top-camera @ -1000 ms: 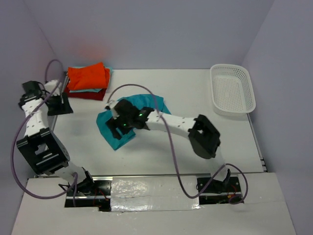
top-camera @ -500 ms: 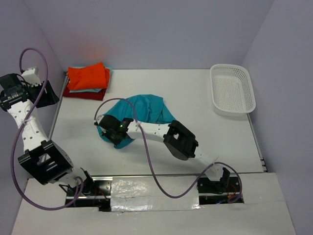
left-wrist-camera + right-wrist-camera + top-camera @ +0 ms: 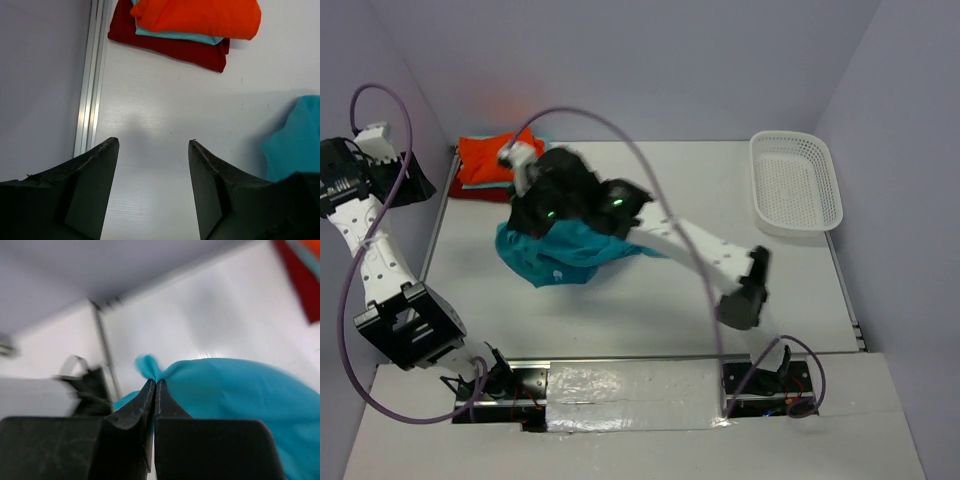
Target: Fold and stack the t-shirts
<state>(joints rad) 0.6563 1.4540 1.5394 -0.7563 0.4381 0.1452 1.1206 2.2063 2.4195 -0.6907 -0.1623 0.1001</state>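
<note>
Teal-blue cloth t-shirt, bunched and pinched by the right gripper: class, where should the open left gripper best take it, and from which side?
Probably its loose left edge. The right gripper pinches only a small peak of the teal-blue cloth t-shirt, so the rest sags in a bunch. That edge lies clear of the right arm and faces the open left gripper, which should come from the left.

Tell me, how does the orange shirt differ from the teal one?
The orange shirt lies neatly folded atop the pile; the teal shirt is a crumpled bunch. No gripper touches the orange shirt; the teal shirt is pinched in the shut right gripper. Both are cloth.
</note>
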